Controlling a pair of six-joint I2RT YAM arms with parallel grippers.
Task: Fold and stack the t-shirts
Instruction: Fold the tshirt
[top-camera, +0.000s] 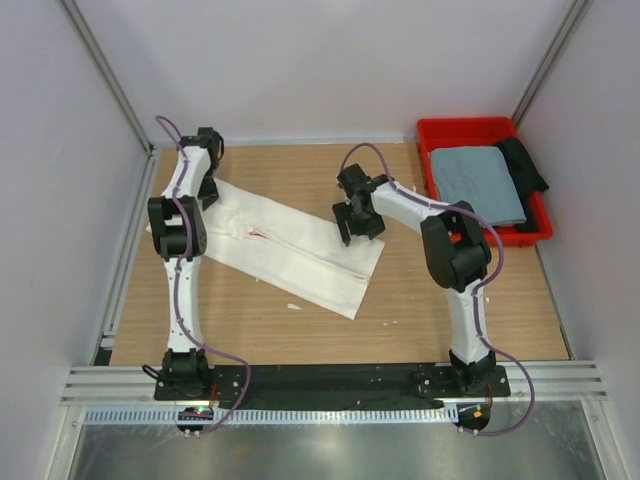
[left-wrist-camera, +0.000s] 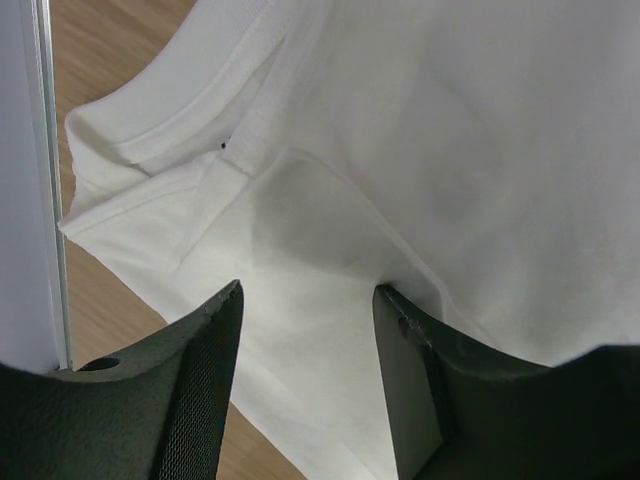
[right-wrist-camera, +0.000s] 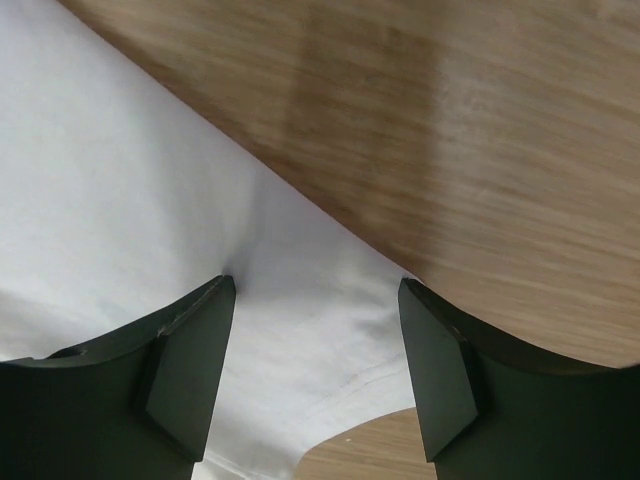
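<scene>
The left hand has its two fingers set apart with nothing clamped between them; white cloth fills the gap under the tips. I cannot tell whether the tips press on that cloth or hang just above it. The cloth is the white t-shirt. Just ahead of this hand lies a hemmed sleeve end, and a folded layer edge runs off beyond the fingers. Past the shirt's edge a strip of bare tabletop shows, then a metal rail against the wall.

The right hand is also spread wide and grips nothing. It sits over the other end of the same shirt, close to the border. One fingertip meets a small crease in the cloth. The shirt's edge runs slantwise just ahead of this hand, with bare wood beyond it, and a stitched hem curves below the gap between the fingers.

From above, the white t-shirt is folded into a long strip lying flat and diagonal on the tabletop, with one hand at each end. Well off to the right of the right hand, a red bin stands at the far corner. It holds the folded grey-blue t-shirt, with a black item beside it on the side away from the hand. The two shirts lie well apart.
</scene>
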